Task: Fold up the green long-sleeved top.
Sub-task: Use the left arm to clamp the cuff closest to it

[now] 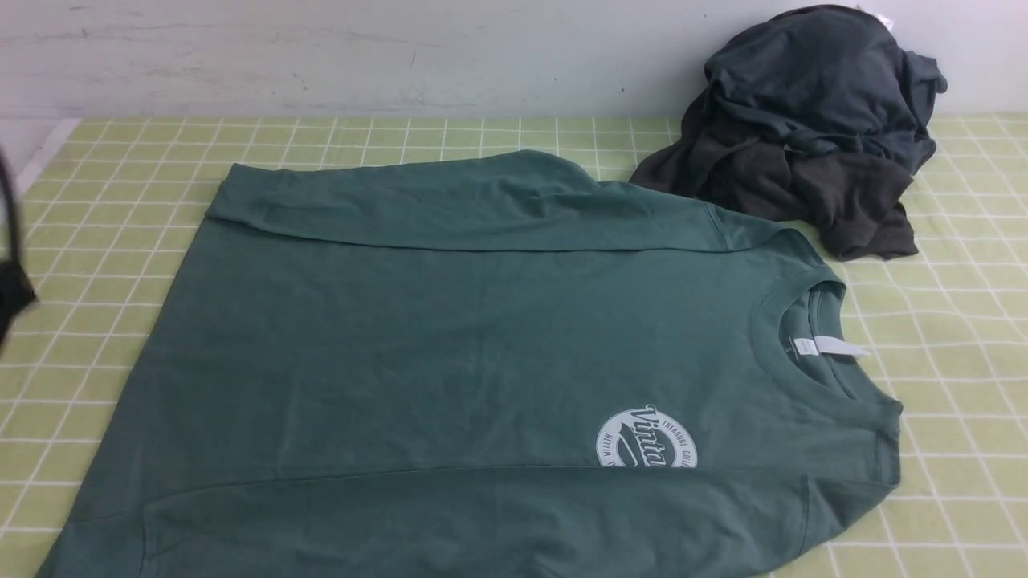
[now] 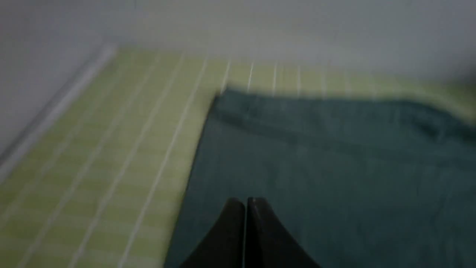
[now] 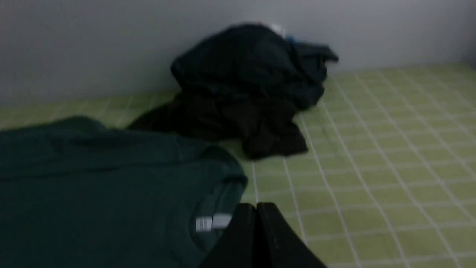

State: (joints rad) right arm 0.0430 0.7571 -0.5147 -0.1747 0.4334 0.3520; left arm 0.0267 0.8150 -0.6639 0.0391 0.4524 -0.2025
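The green long-sleeved top lies flat across the table, collar and white neck label to the right, hem to the left. Both sleeves are folded over the body, one along the far edge, one along the near edge covering half the white round logo. My left gripper is shut with nothing in it, above the top near its hem edge; only a dark part of that arm shows at the front view's left edge. My right gripper is shut and empty, held high, out of the front view.
A dark charcoal-grey heap of garments sits at the back right against the white wall, just touching the top's far shoulder; it shows again in the right wrist view. The table has a yellow-green checked cover.
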